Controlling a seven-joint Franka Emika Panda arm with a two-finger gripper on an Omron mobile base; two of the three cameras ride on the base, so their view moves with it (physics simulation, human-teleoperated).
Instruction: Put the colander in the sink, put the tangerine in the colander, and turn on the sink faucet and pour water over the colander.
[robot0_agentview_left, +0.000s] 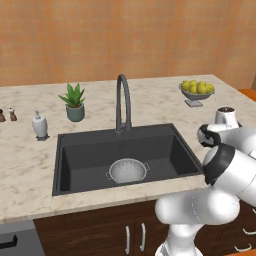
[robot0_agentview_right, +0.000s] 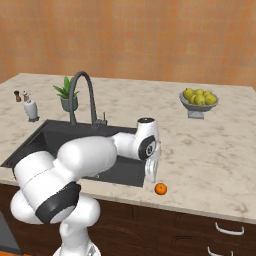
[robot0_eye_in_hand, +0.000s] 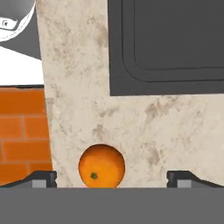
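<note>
The sink (robot0_agentview_left: 75, 165) already had the colander (robot0_agentview_left: 127, 170) sitting on its floor near the drain, so my job at that moment was the tangerine (robot0_agentview_right: 160, 188). It lay on the counter (robot0_agentview_right: 210, 155) near the front edge, just past the sink's right corner, well apart from the colander. To do this well, I judged I should slide sideways first: in the hand view the tangerine (robot0_eye_in_hand: 101, 166) sat slightly to one side of the middle of the gap, and a round fruit pinched off-centre may roll toward the edge. Then straight down, and close gently across its widest part. My arm was folded out over the sink's right side, wrist bent, with my pincer (robot0_agentview_right: 153, 176) pointing down at the counter just beside the fruit, jaws spread wide and holding nothing.
</note>
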